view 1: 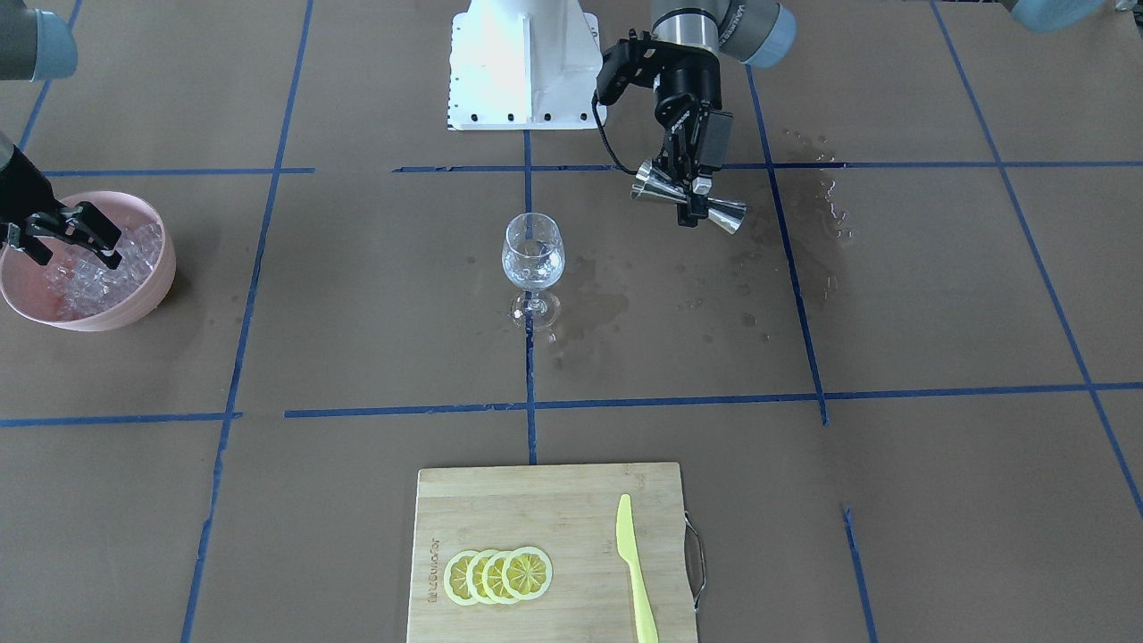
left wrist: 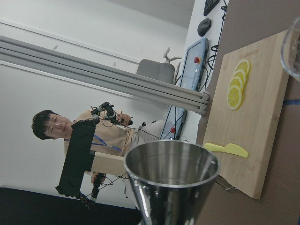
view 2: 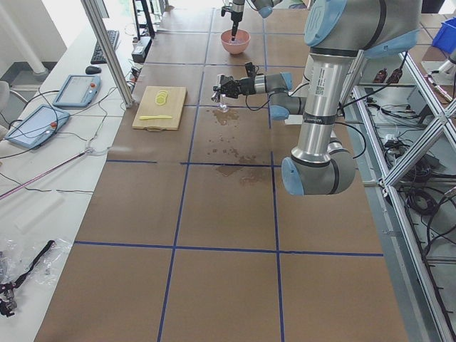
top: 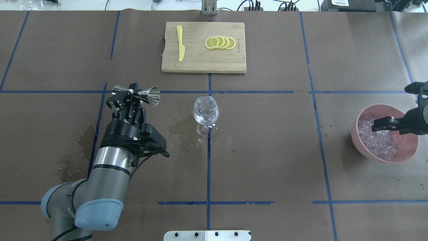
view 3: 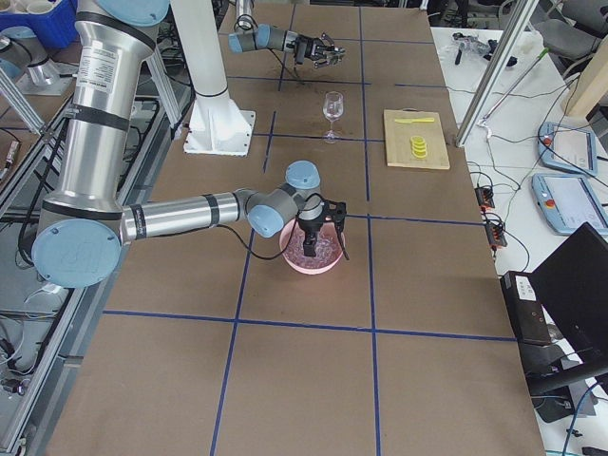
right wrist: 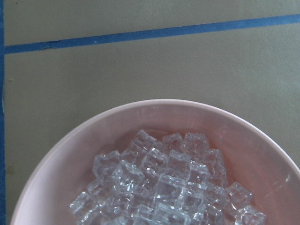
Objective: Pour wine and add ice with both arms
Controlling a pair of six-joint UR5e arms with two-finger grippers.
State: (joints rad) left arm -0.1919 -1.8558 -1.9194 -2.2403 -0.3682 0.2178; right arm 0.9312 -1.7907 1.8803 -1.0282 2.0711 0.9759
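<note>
Overall, brown paper [top: 267, 140] gridded with blue tape [top: 250, 92] shows scattered wet patches [top: 179, 129].

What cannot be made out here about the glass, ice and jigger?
Contents of the glass: clear on clear, small in every exterior view.
Whether the right gripper touches the ice: fingers outside the right wrist view.
Lower half of the jigger: cut by the left wrist view's bottom edge.

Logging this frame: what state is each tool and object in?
left tool: shut on jigger
jigger: held sideways
right tool: open, over the bowl
wine glass: upright, ungripped
bowl: upright, holding ice
lemon slices: fanned on cutting board
knife: flat on the board
</note>
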